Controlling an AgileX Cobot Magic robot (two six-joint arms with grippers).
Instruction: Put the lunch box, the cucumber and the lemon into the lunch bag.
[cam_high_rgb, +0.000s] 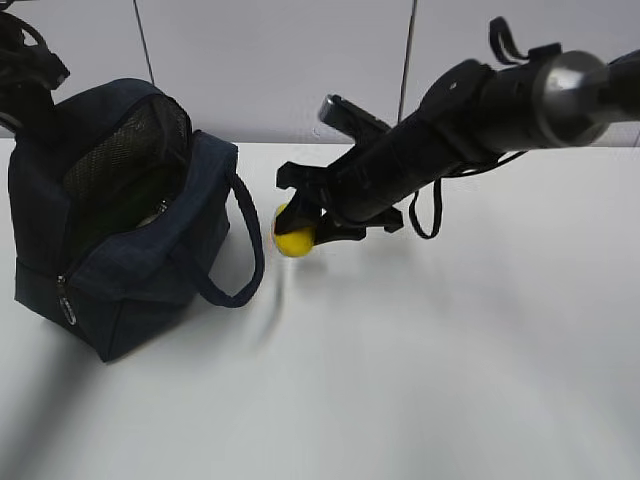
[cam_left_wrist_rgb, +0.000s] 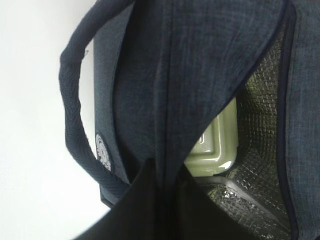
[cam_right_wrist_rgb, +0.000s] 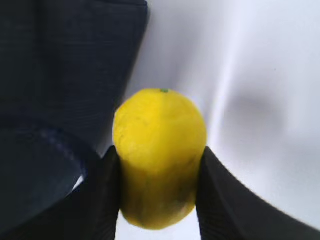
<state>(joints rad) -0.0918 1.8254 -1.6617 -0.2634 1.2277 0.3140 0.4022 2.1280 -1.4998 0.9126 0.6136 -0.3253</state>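
A broad stretch of bare white tabletop (cam_high_rgb: 450, 380) is seen in front of and to the right of the dark navy woven-fabric lunch bag (cam_high_rgb: 120, 250), which stands at the left, near the table's back edge. Its top flap is held up, so that the mouth is open toward the right; a loop handle (cam_high_rgb: 245, 250) hangs down its right side.

Inside, a quilted silvery lining (cam_left_wrist_rgb: 260, 100) and the smooth sage-green lid of the lunch box (cam_left_wrist_rgb: 215, 145) are visible. A fold of the bag's fabric is pinched between the closed jaws of the left gripper (cam_left_wrist_rgb: 162, 172).

The small, bright yellow, slightly lumpy lemon (cam_right_wrist_rgb: 159, 155) is clamped between the ribbed black fingers (cam_right_wrist_rgb: 100, 200) of the right gripper (cam_high_rgb: 300, 232), just right of the handle and above the table. The cucumber cannot be seen.
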